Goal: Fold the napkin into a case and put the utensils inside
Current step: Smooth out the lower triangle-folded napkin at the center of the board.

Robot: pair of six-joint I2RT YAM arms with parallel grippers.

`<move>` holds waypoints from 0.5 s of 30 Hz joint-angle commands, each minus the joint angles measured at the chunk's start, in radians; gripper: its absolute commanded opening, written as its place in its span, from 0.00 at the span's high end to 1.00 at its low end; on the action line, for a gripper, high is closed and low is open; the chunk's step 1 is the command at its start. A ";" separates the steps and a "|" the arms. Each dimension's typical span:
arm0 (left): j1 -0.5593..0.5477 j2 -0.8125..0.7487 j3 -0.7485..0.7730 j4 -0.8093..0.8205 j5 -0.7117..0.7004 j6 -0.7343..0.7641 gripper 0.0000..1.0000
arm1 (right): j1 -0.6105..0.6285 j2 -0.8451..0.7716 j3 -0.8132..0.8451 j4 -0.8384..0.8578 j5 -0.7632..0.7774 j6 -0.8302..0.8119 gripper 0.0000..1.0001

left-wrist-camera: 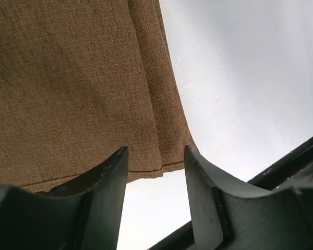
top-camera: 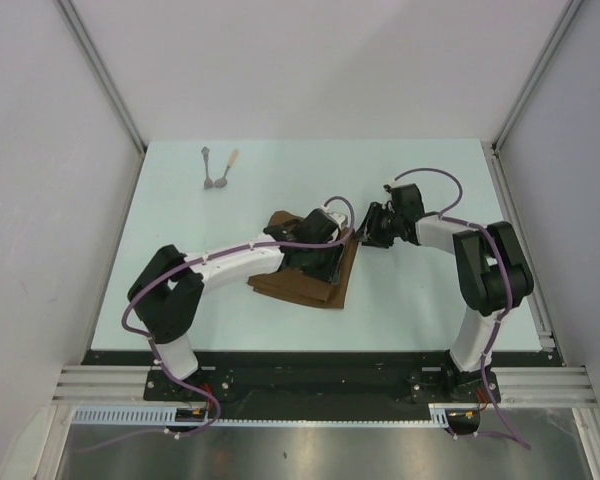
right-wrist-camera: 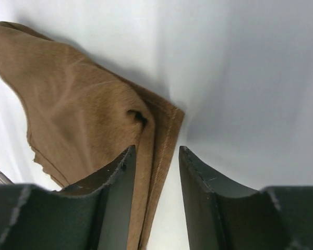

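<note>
Pale table [top-camera: 180,225], napkin [top-camera: 302,290] partly under left arm [top-camera: 230,262]

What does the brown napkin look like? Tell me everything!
The napkin is plain brown woven cloth, matte, with stitched hems. It lies folded in layers, flat on the pale table, near the middle. The left tool hangs over one corner and the right tool over its right edge, both open. Whether either touches it cannot be told.

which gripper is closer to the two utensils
Left. The left gripper is over the napkin, with the utensils farther out to its left; the right gripper sits at the napkin's right edge, farther from them.
</note>
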 commanded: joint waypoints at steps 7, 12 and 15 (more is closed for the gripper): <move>-0.047 0.032 0.002 -0.031 -0.054 0.034 0.43 | -0.003 0.087 0.046 0.043 -0.015 -0.028 0.64; -0.074 0.055 0.009 -0.034 -0.060 0.031 0.44 | -0.005 0.120 0.072 0.037 0.008 -0.038 0.75; -0.088 0.076 0.034 -0.053 -0.087 0.037 0.48 | -0.006 0.126 0.078 0.037 0.002 -0.038 0.83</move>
